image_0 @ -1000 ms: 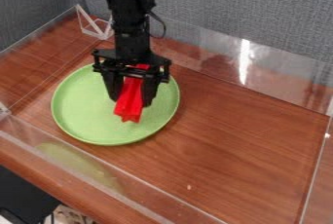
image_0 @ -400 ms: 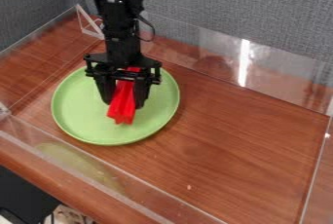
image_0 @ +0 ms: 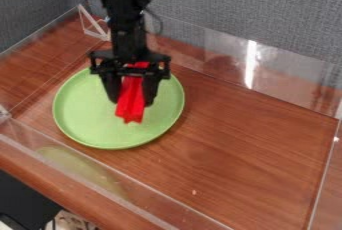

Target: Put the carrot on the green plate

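Observation:
The carrot [image_0: 132, 102], a bright red long block, hangs steeply tilted over the green plate [image_0: 83, 113]. Its upper end sits between the fingers of my black gripper [image_0: 132, 82], which points straight down and is shut on it. The carrot's lower end is just above or touching the plate's surface; I cannot tell which. The lime-green plate lies on the brown wooden tabletop at the left centre, with the arm rising behind it.
Clear acrylic walls [image_0: 254, 62] ring the wooden table [image_0: 254, 144] at the back, right and front. A grey fabric panel [image_0: 34, 4] stands at the back left. Cables run behind the arm's column [image_0: 124, 19].
The gripper with the carrot shifted slightly left and then back over the plate, ending a little higher. The grip on the carrot stays the same.

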### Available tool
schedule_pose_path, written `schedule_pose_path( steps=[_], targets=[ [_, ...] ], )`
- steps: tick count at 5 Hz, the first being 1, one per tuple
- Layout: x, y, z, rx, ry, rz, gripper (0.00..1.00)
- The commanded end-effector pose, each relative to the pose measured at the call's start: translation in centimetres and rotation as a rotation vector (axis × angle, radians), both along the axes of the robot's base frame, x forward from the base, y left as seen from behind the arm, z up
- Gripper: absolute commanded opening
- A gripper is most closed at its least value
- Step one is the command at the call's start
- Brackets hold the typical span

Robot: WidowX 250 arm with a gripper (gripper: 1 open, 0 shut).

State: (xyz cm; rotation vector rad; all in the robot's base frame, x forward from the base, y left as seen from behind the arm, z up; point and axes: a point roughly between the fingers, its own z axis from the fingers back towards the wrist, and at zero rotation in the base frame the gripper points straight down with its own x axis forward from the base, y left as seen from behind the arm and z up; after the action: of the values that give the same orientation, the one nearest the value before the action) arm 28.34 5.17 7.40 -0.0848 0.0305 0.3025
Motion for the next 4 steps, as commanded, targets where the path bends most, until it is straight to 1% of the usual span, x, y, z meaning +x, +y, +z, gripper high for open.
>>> schedule_pose_path(
  steps=[1, 3, 4],
  targets=[
    [0.8, -1.0, 2.3, 0.018, -0.073, 0.002, 0.00],
    [1.5, -1.5, 0.4, 0.037, -0.034, 0.039, 0.00],
    [1.7, -2.0, -0.4, 0.042, -0.017, -0.010, 0.00]
  ],
)
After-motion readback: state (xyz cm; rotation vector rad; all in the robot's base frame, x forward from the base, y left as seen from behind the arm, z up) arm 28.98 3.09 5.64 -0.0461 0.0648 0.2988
